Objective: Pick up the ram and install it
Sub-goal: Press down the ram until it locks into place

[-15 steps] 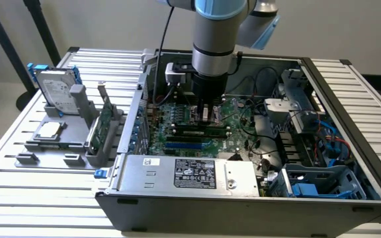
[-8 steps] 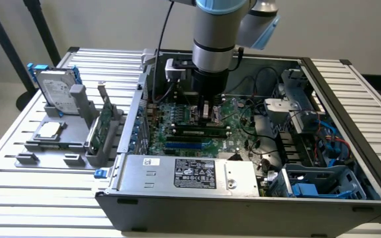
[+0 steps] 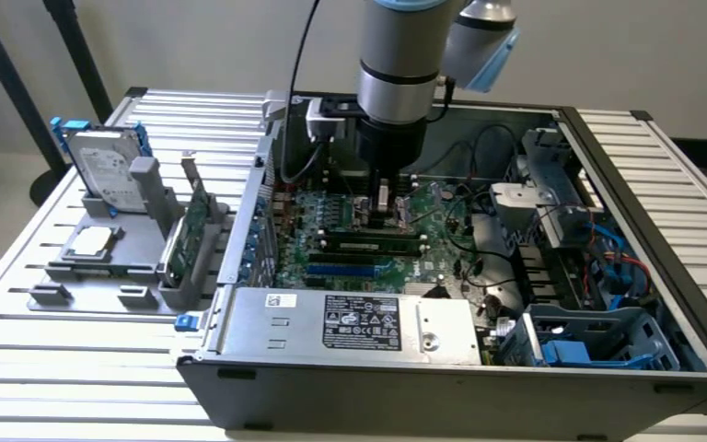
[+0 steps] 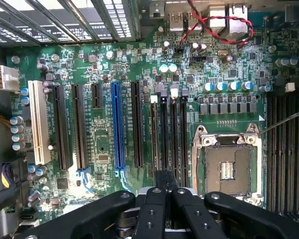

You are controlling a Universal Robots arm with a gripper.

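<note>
Shut gripper [image 4: 165, 191] leaves the ram in view.

You see a slatted aluminium table [image 3: 71, 368] carrying everything. On it, toward the exterior view's right, sits the open computer case [image 3: 452, 387]. Just beside the case, on the left, rests a grey holder tray [image 3: 96, 295] with a hard drive [image 3: 102, 170] and a green expansion card [image 3: 181, 244] standing upright in it.
</note>
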